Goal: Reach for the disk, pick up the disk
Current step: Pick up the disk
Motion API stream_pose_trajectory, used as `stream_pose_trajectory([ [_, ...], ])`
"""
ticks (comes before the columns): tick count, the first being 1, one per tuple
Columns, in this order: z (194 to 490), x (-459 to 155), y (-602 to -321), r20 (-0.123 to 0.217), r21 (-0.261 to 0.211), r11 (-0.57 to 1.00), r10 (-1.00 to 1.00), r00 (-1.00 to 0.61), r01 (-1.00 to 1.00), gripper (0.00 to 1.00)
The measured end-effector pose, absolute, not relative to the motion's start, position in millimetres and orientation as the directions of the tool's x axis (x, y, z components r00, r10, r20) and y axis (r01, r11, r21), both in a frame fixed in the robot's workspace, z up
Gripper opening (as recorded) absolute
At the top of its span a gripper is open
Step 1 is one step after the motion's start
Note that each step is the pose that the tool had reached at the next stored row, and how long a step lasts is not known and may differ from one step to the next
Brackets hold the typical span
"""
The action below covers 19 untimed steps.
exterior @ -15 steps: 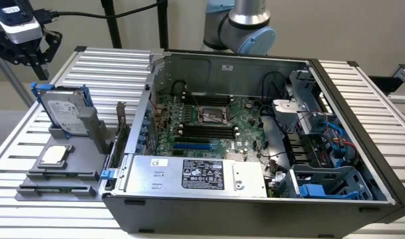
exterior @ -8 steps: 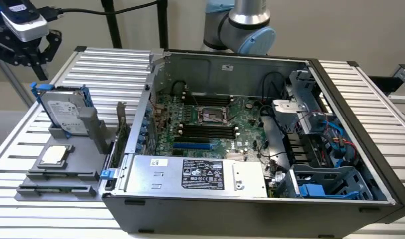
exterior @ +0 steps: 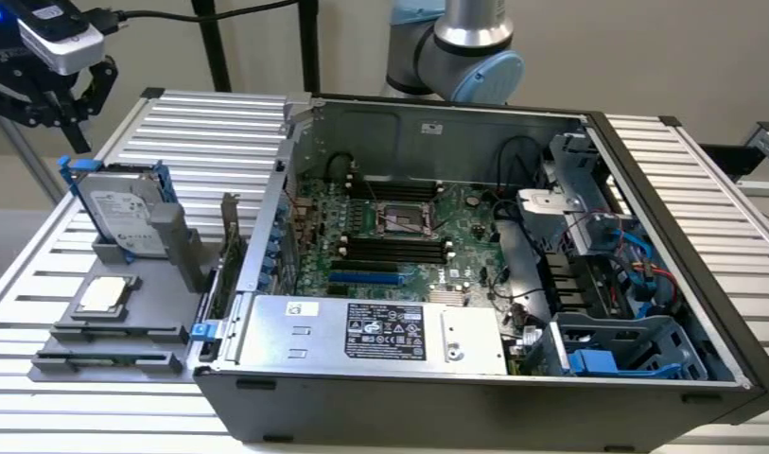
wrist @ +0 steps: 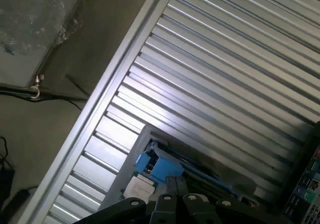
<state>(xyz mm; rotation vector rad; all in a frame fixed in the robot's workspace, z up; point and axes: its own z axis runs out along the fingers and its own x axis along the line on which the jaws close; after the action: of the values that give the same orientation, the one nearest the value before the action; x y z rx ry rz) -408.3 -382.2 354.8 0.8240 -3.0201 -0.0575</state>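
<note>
The disk (exterior: 123, 214), a silver-grey drive with a white label in a blue carrier, stands on edge in a grey holder (exterior: 145, 248) on the slatted table, at the exterior view's left. My gripper (exterior: 71, 134) hangs above and slightly behind the disk's top edge, not touching it. In the wrist view the blue carrier (wrist: 156, 167) lies just past my gripper (wrist: 175, 185). Its two fingertips sit side by side, shut, with nothing between them.
An open computer case (exterior: 485, 255) with its motherboard takes up the middle and right. A small square silver chip (exterior: 104, 294) lies on a grey tray in front of the disk holder. The table's edge (wrist: 95, 108) and the floor with cables lie beyond it.
</note>
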Motion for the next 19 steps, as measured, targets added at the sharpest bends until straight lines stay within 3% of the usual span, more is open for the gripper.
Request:
stream_pose_trajectory([
  [19, 354.7, -408.2, -382.2, 0.0, 0.038, 0.638, -0.77, -0.638, -0.769, 0.11],
])
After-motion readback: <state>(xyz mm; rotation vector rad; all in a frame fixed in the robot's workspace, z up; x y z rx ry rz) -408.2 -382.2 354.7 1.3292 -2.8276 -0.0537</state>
